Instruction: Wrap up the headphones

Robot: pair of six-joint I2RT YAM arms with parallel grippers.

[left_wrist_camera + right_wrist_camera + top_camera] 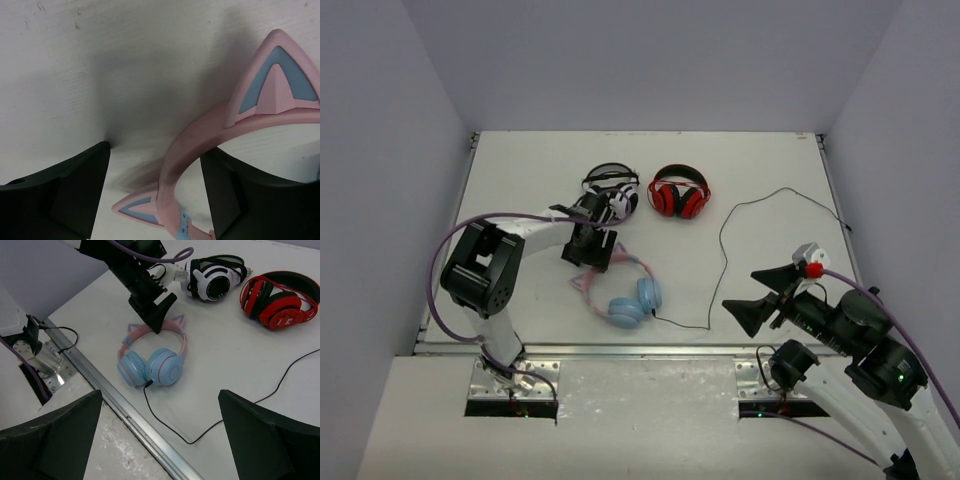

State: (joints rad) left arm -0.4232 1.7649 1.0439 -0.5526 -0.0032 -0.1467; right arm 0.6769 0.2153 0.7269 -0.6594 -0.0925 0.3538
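Observation:
The headphones (623, 293) lie flat near the table's front edge, pink cat-ear headband toward the left arm, light blue earcups (152, 367) toward the front. Their thin black cable (723, 250) runs right from an earcup, then loops back to the far right. My left gripper (590, 256) is open and low over the headband (182, 160), which passes between the two fingers without either visibly touching it. My right gripper (760, 297) is open and empty, held above the front edge right of the headphones; the cable (172, 427) lies below it.
White-and-black headphones (612, 190) and red-and-black headphones (679, 193) lie at the back centre, just behind the left gripper. A metal rail (125, 412) marks the table's front edge. Grey walls enclose the table on three sides.

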